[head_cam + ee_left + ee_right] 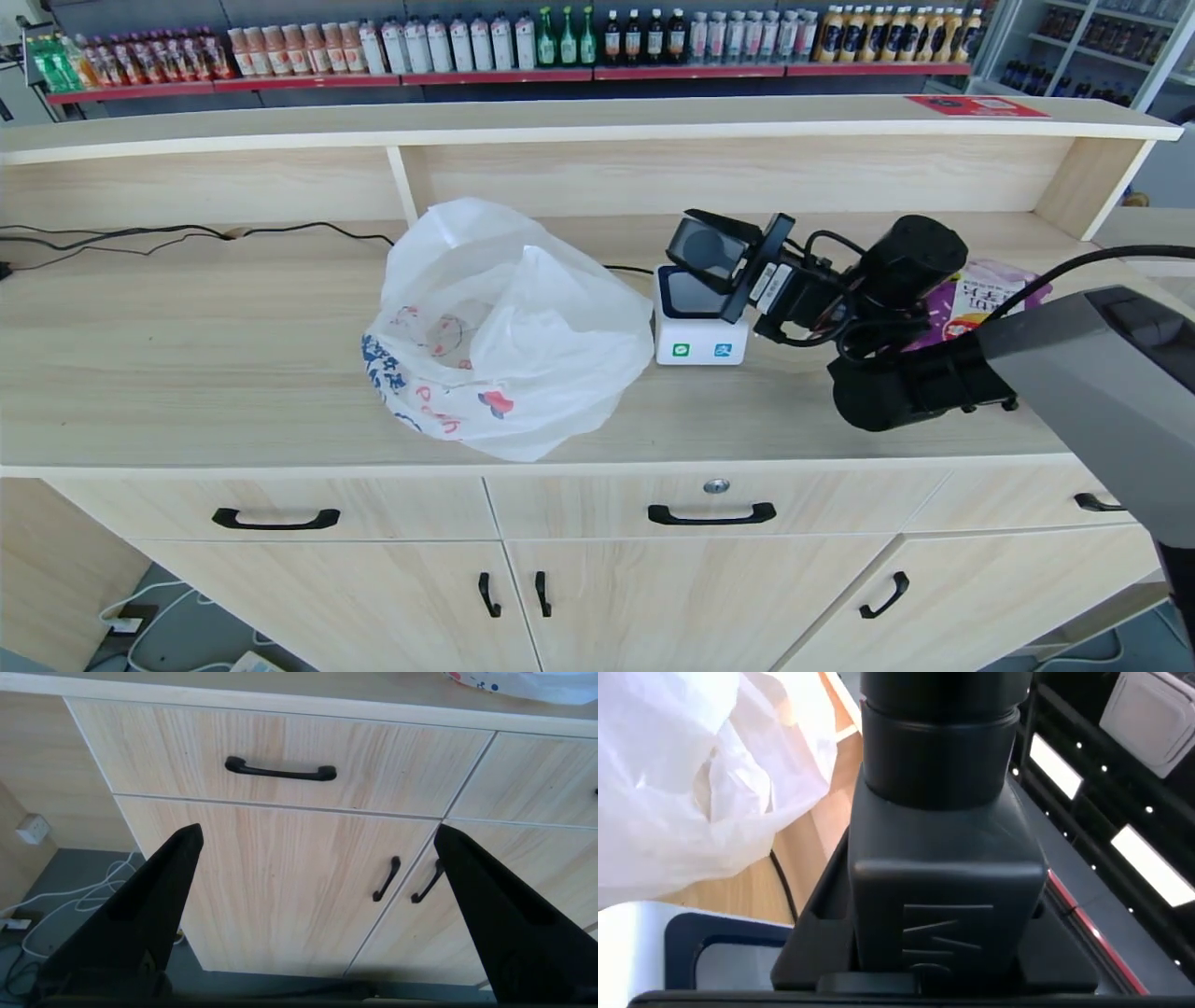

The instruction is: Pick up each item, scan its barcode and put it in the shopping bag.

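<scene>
Nearest, the left end effector [318,833] is held low in front of the cabinet doors [271,887], below the worktop's edge. Its fingers are spread wide and nothing is held between them. A drawer [280,742] with a black handle is seen just above the doors.

On the worktop [187,355], a white plastic bag [504,327] with red and blue print is set near the front edge, crumpled, its mouth turned upward. Just beside it, toward the robot's right, a small white scanner [695,336] is placed with its dark screen slanted upward.

The right end effector [742,261] is held over the scanner and is closed on a black item [702,245], which is kept just above the screen; whether the item touches the scanner cannot be told. In the right wrist view the item is seen as a squarish dark body with a round neck.

Behind the right arm, a pink and purple packet [980,299] is laid on the worktop, partly hidden.

Farther back, a black cable [280,229] is run along the worktop below a raised ledge [560,121]. Beyond it, shelves [560,37] are stocked with rows of bottles.
</scene>
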Robot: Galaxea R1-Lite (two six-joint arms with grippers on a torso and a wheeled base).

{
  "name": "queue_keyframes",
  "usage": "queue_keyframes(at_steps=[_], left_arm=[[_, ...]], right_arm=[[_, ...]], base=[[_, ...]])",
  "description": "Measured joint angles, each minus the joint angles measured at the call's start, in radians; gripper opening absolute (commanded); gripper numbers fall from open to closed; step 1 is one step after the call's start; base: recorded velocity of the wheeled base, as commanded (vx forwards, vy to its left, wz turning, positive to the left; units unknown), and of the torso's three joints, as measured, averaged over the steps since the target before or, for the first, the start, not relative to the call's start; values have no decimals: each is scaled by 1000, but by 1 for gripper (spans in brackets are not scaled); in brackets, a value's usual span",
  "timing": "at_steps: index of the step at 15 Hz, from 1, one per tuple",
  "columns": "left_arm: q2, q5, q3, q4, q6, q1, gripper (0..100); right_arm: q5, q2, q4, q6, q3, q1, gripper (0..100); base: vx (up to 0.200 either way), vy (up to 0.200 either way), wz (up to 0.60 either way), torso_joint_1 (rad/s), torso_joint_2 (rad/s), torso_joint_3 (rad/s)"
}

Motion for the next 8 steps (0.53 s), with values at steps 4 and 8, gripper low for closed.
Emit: queue_keyframes(at_steps=[4,8], left_arm=[[0,0,0,0,0,0,100],[0,0,0,0,0,0,100]], right_arm=[[-13,-19,-1,-12,55,-15,0],[-57,-96,4,26,104,-16,0]], base=[[0,0,0,0,0,0],[0,0,0,0,0,0]])
